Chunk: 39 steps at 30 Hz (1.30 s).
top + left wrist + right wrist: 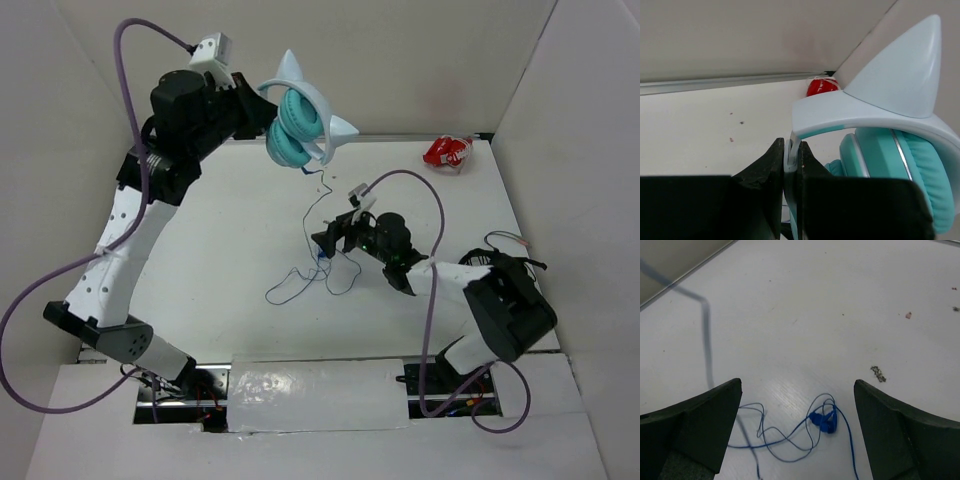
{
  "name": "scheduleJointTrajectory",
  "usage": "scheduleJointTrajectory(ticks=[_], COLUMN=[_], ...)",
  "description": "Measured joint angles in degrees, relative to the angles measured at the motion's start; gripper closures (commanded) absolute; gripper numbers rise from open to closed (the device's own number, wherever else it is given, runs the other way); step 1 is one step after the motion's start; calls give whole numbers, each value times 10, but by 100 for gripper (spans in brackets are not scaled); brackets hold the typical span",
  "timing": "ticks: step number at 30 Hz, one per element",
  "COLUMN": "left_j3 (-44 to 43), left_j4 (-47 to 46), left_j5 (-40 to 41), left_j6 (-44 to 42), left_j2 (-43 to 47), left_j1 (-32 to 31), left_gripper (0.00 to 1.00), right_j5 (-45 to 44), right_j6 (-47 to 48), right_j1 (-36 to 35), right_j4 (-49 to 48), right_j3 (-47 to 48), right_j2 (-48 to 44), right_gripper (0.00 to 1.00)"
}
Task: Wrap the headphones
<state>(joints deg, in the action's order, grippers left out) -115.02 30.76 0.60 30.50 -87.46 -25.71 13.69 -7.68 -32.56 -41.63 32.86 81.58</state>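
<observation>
We find the left claw (pixel 791 192) closed tight on the white headband (pixel 840 120) of the headphones (pixel 297 126), the thin band pinched edge-on between the two black fingers (pixel 767 175). The headphones are held clear of the table (pixel 220 240), with the teal ear cups hanging just beside and below the jaws and one pointed white ear tip rising above them. Well beyond this claw, in the far corner, lies a small red-and-white object (pixel 447 152). The right claw (pixel 797 390) stands wide open with nothing between its fingers and is pointed nearly level over the table. In its wrist view the blue plug (pixel 824 421) lies on the surface between the two fingers, somewhat nearer the right-hand one. The thin blue cable (pixel 790 437) lies in loose loops from the plug toward the left-hand finger. From those loops, one strand rises beside this claw to the raised headphones. We cannot tell how high this claw sits above the surface.
</observation>
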Motion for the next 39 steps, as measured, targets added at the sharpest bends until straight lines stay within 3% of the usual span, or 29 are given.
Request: scheduleJointTrajectory(ticks=[9, 14, 20, 26, 31, 39], left_j3=[-1, 0, 19, 54, 60, 49], left_j4=[-21, -24, -21, -29, -25, -25], left_j5=[-43, -44, -34, -23, -17, -14], left_j6=[17, 17, 14, 14, 14, 15], left_j2=[90, 100, 99, 101, 94, 72], left_j1=[0, 0, 0, 0, 1, 2], left_gripper=[100, 100, 100, 100, 100, 100], right_j5=[78, 75, -24, -133, -132, -71], right_j6=[-47, -66, -103, -107, -95, -21], right_j1=[-42, -55, -8, 49, 68, -75], right_j4=[-86, -97, -82, 34, 104, 101], right_j3=[63, 69, 12, 18, -25, -72], right_j2=[143, 150, 56, -54, -115, -144], right_gripper=[0, 0, 0, 0, 0, 0])
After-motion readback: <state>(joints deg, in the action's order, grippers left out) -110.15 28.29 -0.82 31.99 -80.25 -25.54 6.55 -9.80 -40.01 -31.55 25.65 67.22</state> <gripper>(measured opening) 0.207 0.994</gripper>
